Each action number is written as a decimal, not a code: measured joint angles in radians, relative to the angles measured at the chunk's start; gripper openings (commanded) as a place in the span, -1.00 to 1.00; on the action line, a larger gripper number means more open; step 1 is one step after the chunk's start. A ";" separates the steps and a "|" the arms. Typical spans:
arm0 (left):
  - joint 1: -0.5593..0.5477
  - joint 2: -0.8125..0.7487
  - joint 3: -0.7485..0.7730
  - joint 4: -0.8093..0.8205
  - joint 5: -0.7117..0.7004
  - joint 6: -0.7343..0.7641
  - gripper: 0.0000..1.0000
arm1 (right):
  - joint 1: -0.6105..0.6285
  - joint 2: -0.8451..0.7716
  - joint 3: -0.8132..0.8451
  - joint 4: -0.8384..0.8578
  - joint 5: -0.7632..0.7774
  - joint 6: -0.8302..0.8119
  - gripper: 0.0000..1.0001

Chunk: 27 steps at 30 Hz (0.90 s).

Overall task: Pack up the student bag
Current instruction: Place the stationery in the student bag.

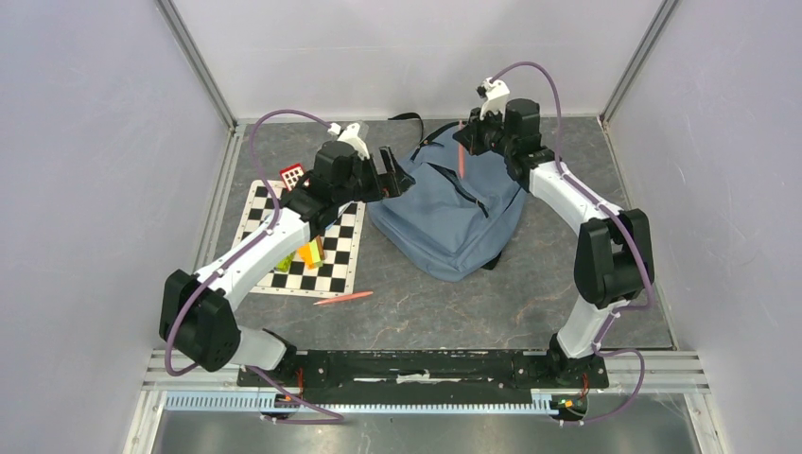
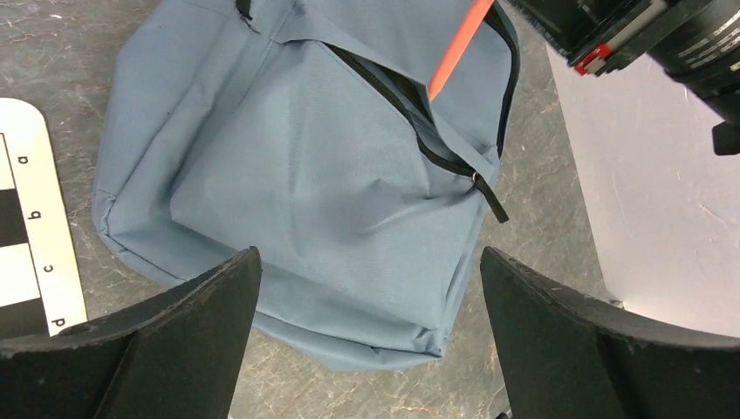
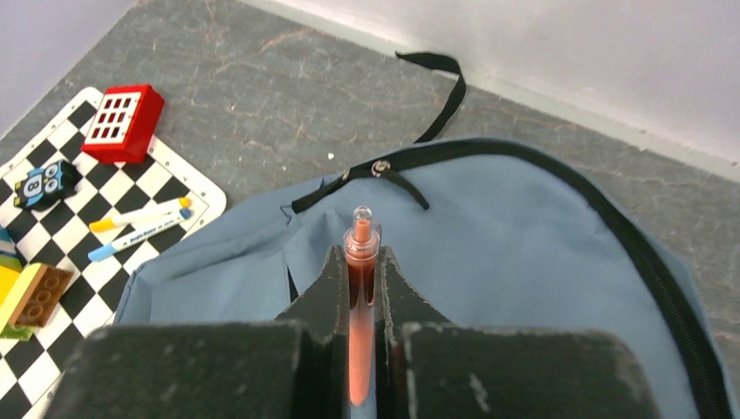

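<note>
Chessboard mat near left, student bag flat beside it, mid-table. Left gripper hangs over the bag, jaws wide, empty. Farther back, right gripper clamps an orange pen above the bag's far end.

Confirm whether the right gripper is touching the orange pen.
Touching. The right wrist view shows the right gripper with both fingers pressed against opposite sides of the orange pen, no gap.

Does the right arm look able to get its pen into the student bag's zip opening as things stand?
Probably yes: the right gripper holds the orange pen over the student bag, its lower end at the gaping zip. The open left gripper hangs to one side.
</note>
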 measured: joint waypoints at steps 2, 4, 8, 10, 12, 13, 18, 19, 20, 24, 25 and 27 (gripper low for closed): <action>0.000 -0.004 -0.001 -0.003 -0.005 0.000 0.99 | 0.003 0.003 -0.019 0.000 -0.011 0.000 -1.00; 0.001 -0.006 -0.002 -0.006 -0.008 0.000 0.99 | 0.006 0.003 -0.029 0.001 -0.016 0.000 -1.00; 0.005 -0.010 -0.005 -0.011 -0.015 -0.005 0.99 | 0.023 0.003 -0.032 0.004 -0.016 0.000 -1.00; 0.006 -0.011 -0.008 -0.014 -0.019 -0.010 0.99 | 0.035 0.002 -0.032 0.004 -0.015 -0.001 -1.00; 0.006 -0.013 -0.013 -0.017 -0.022 -0.014 0.99 | 0.047 -0.001 -0.032 0.004 -0.012 -0.003 -1.00; 0.006 -0.014 -0.016 -0.018 -0.023 -0.016 0.99 | 0.055 -0.003 -0.032 0.004 -0.012 -0.006 -1.00; 0.010 -0.016 -0.019 -0.025 -0.023 -0.022 0.99 | 0.090 -0.008 -0.031 0.005 -0.008 -0.031 -1.00; 0.011 -0.016 -0.019 -0.025 -0.023 -0.022 0.99 | 0.098 -0.008 -0.031 0.003 -0.006 -0.041 -1.00; 0.011 -0.016 -0.019 -0.025 -0.023 -0.022 0.99 | 0.103 -0.008 -0.030 0.003 -0.003 -0.045 -1.00; 0.015 -0.016 -0.019 -0.025 -0.023 -0.022 0.99 | 0.131 -0.005 -0.006 -0.020 0.027 -0.099 -1.00; 0.017 -0.017 -0.019 -0.025 -0.023 -0.022 0.99 | 0.137 -0.005 -0.003 -0.025 0.040 -0.117 -1.00; 0.018 -0.017 -0.020 -0.025 -0.023 -0.023 0.99 | 0.151 -0.006 -0.002 -0.043 0.086 -0.172 -1.00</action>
